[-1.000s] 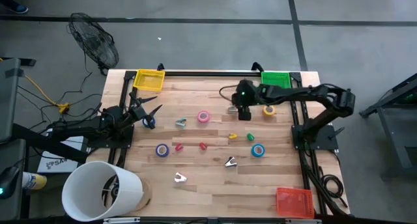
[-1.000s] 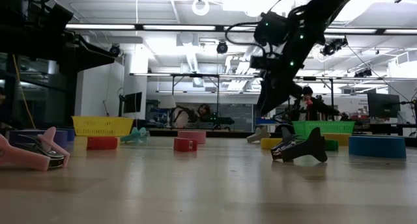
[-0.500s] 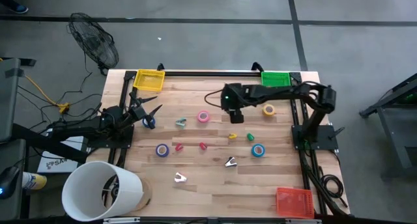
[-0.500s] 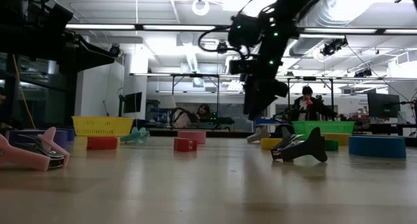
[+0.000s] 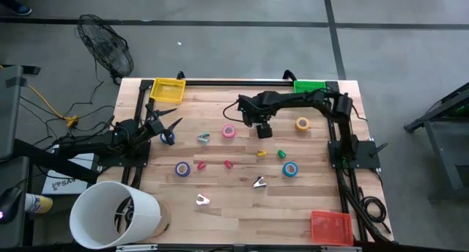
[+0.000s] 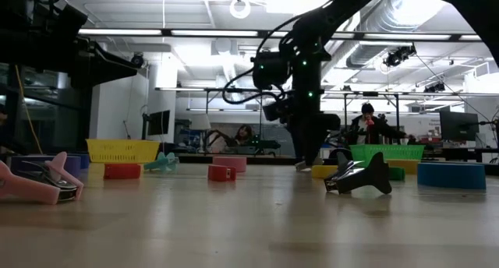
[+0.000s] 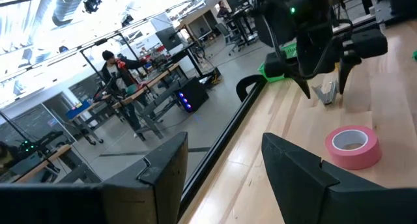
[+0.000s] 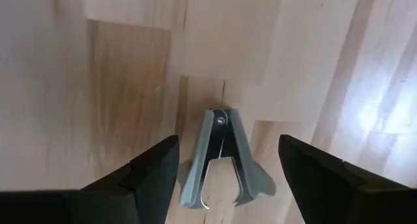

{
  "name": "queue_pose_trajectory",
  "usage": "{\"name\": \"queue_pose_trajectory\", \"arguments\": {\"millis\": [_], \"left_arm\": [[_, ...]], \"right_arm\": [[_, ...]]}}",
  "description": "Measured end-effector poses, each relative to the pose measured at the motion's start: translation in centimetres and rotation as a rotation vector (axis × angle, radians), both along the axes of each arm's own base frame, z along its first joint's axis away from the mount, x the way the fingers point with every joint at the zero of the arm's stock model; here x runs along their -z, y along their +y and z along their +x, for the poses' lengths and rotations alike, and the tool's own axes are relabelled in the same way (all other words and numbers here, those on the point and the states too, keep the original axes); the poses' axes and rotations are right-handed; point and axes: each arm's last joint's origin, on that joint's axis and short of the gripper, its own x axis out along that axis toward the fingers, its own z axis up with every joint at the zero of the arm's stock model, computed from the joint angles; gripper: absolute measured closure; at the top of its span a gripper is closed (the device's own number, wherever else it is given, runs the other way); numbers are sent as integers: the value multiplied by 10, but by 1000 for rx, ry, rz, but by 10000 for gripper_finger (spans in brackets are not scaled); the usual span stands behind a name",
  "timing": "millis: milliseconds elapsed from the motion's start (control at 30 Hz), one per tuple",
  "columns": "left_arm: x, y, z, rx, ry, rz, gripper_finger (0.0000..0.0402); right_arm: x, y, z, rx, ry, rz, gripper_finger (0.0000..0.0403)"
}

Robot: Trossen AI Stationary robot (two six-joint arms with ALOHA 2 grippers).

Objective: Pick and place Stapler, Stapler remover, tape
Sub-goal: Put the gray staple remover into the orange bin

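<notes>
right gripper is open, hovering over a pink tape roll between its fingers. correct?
Not quite. The right gripper is open, but what lies between its fingers is a grey staple remover, not a tape roll; the right wrist view shows it on the bare wood. The pink tape roll sits apart, to the side in the high view.

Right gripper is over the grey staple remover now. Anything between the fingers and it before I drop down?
Nothing visible. In the right wrist view the staple remover lies on bare wood, centred in the gap between the open right gripper, with no other item near it. From above, the pink tape roll lies apart, to the side.
</notes>
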Motion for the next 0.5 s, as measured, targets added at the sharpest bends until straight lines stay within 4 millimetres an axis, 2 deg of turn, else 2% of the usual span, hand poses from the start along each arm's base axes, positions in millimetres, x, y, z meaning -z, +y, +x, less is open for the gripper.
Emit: {"name": "queue_pose_trajectory", "arguments": {"millis": [267,500], "left_arm": [[0,0,0,0,0,0,208],[0,0,0,0,0,0,208]], "right_arm": [[3,-8,-10,46,39,58,162],[12,-8,-16,40,39,89,197]]}}
